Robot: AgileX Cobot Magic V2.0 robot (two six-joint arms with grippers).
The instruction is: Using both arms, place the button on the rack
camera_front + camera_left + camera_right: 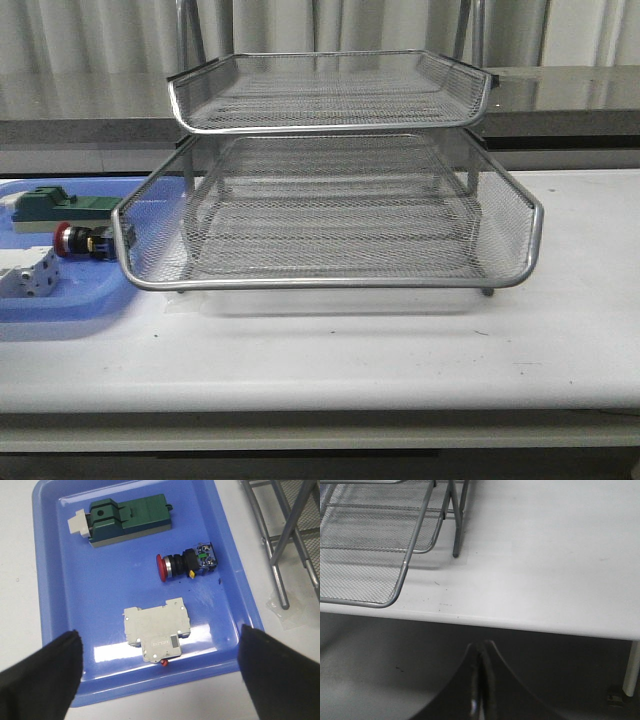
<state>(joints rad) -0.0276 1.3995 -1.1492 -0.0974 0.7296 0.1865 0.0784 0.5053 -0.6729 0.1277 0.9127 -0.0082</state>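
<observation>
Small push-button switch with red mushroom head, silver collar and black body [186,563] lies on its side in the flat blue plastic tray [50,580], near the tray's edge that faces the two-tier silver wire-mesh rack [330,210]; red head points toward tray centre. Tray sits at the left end of the white desk [400,350]; rack stands mid-desk, just beside it. Also in tray: green block on a beige base [125,519] toward one end, white terminal block [156,630] toward the other, both apart from the button. Left hand [160,670] hovers above the tray, fingers spread wide, empty; terminal block lies between them in the wrist view, button off to one side. Right hand [481,690] hangs off the desk's front edge by the rack's corner, fingers pressed together, nothing held. Step judged: approach before first pick, nothing yet grasped. Next move calls for shifting the left hand over the button, aligning across its body, then descending without nudging the terminal block.
</observation>
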